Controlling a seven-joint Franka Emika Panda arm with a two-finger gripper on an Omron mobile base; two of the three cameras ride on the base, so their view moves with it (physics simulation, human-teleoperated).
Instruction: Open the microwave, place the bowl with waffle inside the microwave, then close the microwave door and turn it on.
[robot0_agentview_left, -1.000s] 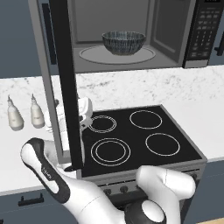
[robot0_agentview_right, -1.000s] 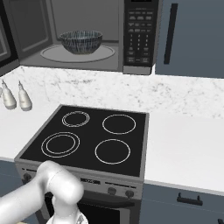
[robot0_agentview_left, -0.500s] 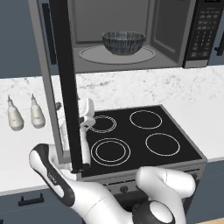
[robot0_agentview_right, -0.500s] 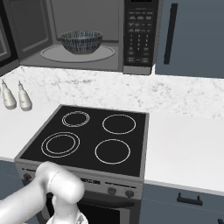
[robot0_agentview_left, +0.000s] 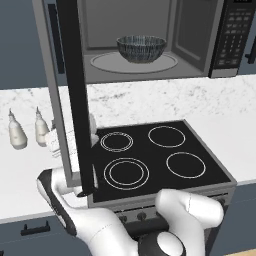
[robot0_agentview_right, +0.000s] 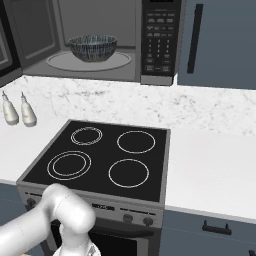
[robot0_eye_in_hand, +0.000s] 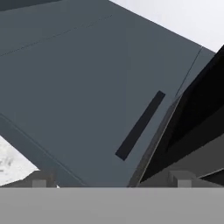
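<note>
The microwave (robot0_agentview_left: 150, 40) (robot0_agentview_right: 100, 40) stands open above the counter. The bowl (robot0_agentview_left: 141, 48) (robot0_agentview_right: 93, 47) rests on the round glass turntable inside. The waffle is hidden below the bowl's rim. The microwave door (robot0_agentview_left: 75, 100) is swung out towards me and I see it edge-on; a strip of it also shows as the microwave door (robot0_eye_in_hand: 192, 118). My white hand (robot0_agentview_left: 54, 141) sits low behind the door and pokes out on both sides of it. The gripper (robot0_eye_in_hand: 110, 181) is open, with nothing between its fingertips (robot0_eye_in_hand: 39, 183).
The black stovetop (robot0_agentview_left: 155, 155) (robot0_agentview_right: 105, 155) lies under the microwave, set in a white marble counter (robot0_agentview_right: 210, 165). Two small bottles (robot0_agentview_left: 17, 132) (robot0_agentview_right: 10, 110) stand on the counter at left. A dark blue cabinet door with a bar handle (robot0_eye_in_hand: 140, 124) faces the hand.
The hand has slid left, from just right of the door's edge to behind it, and the arm's elbow has dropped lower. Bowl and door have stayed put.
</note>
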